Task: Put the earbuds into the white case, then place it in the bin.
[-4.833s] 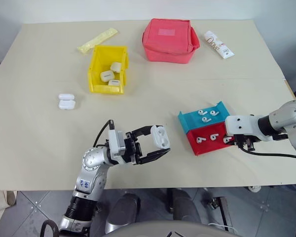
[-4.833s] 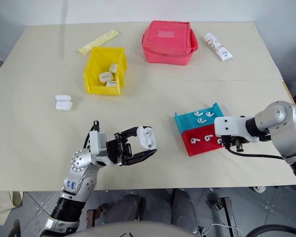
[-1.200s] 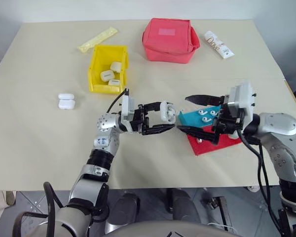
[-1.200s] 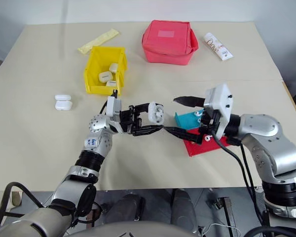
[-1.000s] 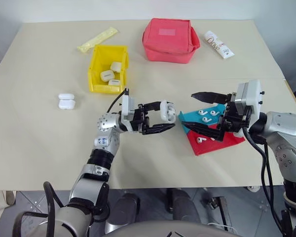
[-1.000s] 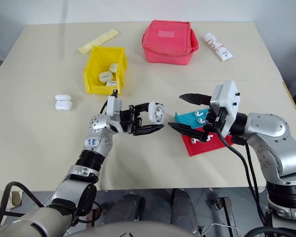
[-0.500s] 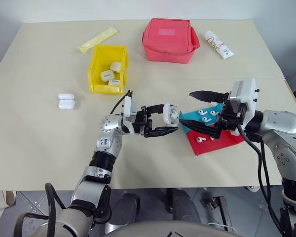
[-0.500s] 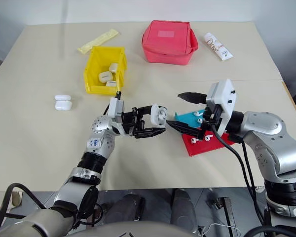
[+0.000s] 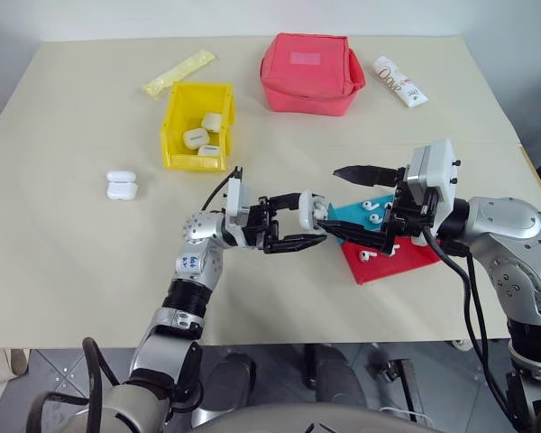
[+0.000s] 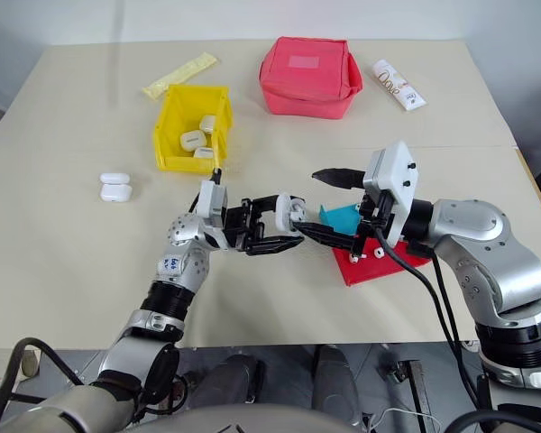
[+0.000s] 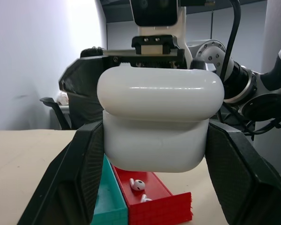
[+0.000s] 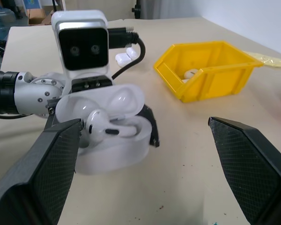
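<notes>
I log the colours. The white case (image 11: 160,126) reads glossy white, and so do the earbuds (image 9: 371,210). The left gripper (image 9: 299,221) and right gripper (image 9: 356,201) have black fingers on silver-grey arms with white camera housings. The bin (image 9: 197,126) is bright yellow, with white cases inside. One tray (image 9: 351,222) is teal, the other tray (image 9: 389,262) red. The pouch (image 9: 310,73) is pinkish red. The tube (image 9: 398,80) is white with dark print. The packet (image 9: 177,73) is pale yellow. The table (image 9: 72,234) is cream.
</notes>
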You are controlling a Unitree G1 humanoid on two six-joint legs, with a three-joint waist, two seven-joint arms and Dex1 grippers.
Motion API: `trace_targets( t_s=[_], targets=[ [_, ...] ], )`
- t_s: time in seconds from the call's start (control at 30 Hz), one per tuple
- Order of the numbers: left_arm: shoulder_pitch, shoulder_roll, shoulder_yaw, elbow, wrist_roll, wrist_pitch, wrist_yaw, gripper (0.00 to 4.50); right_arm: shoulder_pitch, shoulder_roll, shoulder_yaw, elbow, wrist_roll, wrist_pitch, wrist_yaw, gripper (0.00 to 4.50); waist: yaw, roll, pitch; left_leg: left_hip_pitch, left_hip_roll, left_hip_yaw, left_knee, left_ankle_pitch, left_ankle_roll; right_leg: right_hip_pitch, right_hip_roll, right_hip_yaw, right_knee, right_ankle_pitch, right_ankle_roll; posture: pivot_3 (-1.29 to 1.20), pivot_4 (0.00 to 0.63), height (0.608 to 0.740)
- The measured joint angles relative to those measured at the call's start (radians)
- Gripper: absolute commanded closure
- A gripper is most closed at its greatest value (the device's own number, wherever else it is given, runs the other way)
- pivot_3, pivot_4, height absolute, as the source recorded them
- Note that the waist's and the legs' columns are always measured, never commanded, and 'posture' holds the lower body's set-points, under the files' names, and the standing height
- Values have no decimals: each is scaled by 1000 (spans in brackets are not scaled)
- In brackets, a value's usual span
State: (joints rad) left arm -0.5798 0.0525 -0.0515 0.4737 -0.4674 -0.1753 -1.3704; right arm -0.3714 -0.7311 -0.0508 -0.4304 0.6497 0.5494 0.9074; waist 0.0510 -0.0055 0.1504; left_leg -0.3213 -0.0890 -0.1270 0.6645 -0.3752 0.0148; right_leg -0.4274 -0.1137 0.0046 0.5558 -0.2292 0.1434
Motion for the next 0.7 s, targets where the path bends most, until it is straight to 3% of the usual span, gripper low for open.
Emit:
trace_targets(
  t_s=[0.7],
  targets=[
    [21,-6,-8,-40,0,12,2,1702,-36,-2,0,6,-2,2,23,30,1,0,0,0,0,0,0,0,0,0,0,0,0,0,0,0,150,740]
  ],
)
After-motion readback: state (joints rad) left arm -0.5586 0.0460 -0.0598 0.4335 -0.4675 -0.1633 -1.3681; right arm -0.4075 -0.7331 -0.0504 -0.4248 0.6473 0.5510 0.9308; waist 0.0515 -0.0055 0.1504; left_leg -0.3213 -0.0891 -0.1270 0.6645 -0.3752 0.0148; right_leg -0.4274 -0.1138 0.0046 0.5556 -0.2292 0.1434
